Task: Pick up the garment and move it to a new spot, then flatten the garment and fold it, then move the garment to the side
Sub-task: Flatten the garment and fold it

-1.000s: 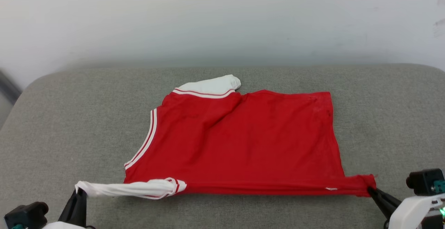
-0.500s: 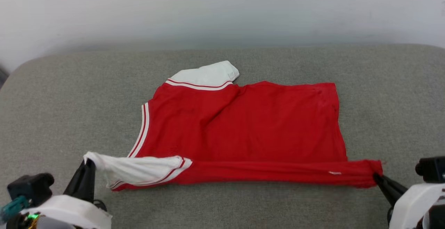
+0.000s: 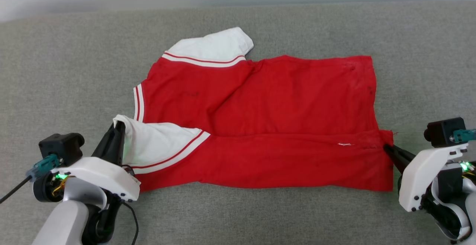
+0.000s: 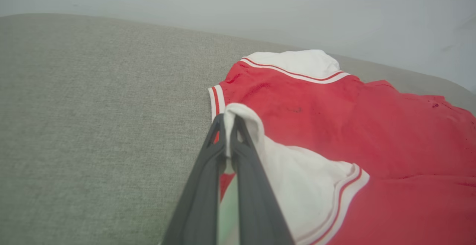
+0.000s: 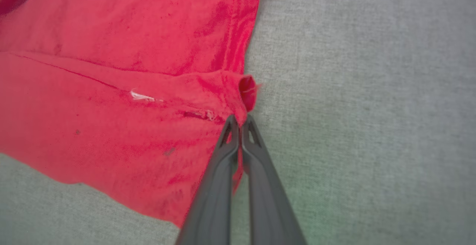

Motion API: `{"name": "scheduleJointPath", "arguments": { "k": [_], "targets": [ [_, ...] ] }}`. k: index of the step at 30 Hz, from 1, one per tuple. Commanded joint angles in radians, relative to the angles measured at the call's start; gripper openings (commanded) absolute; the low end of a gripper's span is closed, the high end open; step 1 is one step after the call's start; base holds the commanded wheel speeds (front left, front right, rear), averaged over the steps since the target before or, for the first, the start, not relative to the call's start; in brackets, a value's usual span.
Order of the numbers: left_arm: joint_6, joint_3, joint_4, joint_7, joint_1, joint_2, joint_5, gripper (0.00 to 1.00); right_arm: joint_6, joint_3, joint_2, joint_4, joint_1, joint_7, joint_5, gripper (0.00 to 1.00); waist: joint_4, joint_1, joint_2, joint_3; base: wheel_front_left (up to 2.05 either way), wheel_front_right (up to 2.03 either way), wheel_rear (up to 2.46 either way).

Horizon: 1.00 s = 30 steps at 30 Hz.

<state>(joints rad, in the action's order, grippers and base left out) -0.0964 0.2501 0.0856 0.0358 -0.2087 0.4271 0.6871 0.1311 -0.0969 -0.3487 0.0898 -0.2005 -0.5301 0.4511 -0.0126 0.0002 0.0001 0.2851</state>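
"Where is the garment [image 3: 260, 100]?"
"It lies in the middle of the grey surface [image 3: 55, 70], plain red side up. The near part is folded over the rest. One white sleeve [image 3: 212, 46] sticks out at 11 o'clock."
"What does the left end effector [image 3: 118, 126] hold?"
"It sits at 9 o'clock, pinched tight on the other sleeve [image 3: 156, 141]."
"And the right end effector [image 3: 386, 147]?"
"At 3 o'clock, its fingers squeezed together on the red corner [image 3: 385, 137]."
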Motion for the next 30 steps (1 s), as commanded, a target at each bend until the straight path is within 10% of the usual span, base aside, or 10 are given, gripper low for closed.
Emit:
{"name": "scheduleJointPath", "arguments": {
  "k": [1,7,10,11,14,30],
  "targets": [
    [0.009,0.006,0.035,0.004,-0.027,-0.008,-0.004,0.00,-0.001,-0.012,-0.010,0.032,-0.032,0.019,0.006,0.00,0.000,-0.0002,-0.0001,0.028,0.00,0.00,0.00],
    [0.029,0.021,0.147,-0.025,-0.072,-0.028,0.021,0.00,-0.001,-0.055,-0.017,0.126,-0.069,0.066,0.024,0.01,-0.001,-0.0002,-0.0001,0.045,0.00,0.00,0.00],
    [0.045,0.032,0.203,-0.043,-0.089,-0.039,0.034,0.00,-0.001,-0.084,-0.020,0.173,-0.079,0.090,0.037,0.60,-0.004,-0.0002,-0.0001,0.044,0.00,0.00,0.00],
    [0.050,0.035,0.218,-0.048,-0.092,-0.042,0.040,0.19,-0.001,-0.092,-0.021,0.182,-0.081,0.102,0.043,0.98,-0.005,-0.0002,-0.0001,0.040,0.00,0.00,0.00],
    [0.060,0.033,0.252,-0.050,-0.102,-0.046,0.054,1.00,-0.001,-0.120,-0.027,0.197,-0.095,0.149,0.053,1.00,-0.011,-0.0002,-0.0001,0.032,0.00,0.00,0.00],
    [0.028,-0.024,0.159,-0.135,-0.034,0.065,0.100,1.00,-0.001,-0.006,0.051,0.108,0.005,0.538,-0.054,1.00,-0.037,-0.0002,-0.0001,-0.137,0.00,0.00,0.00]
  ]
}}
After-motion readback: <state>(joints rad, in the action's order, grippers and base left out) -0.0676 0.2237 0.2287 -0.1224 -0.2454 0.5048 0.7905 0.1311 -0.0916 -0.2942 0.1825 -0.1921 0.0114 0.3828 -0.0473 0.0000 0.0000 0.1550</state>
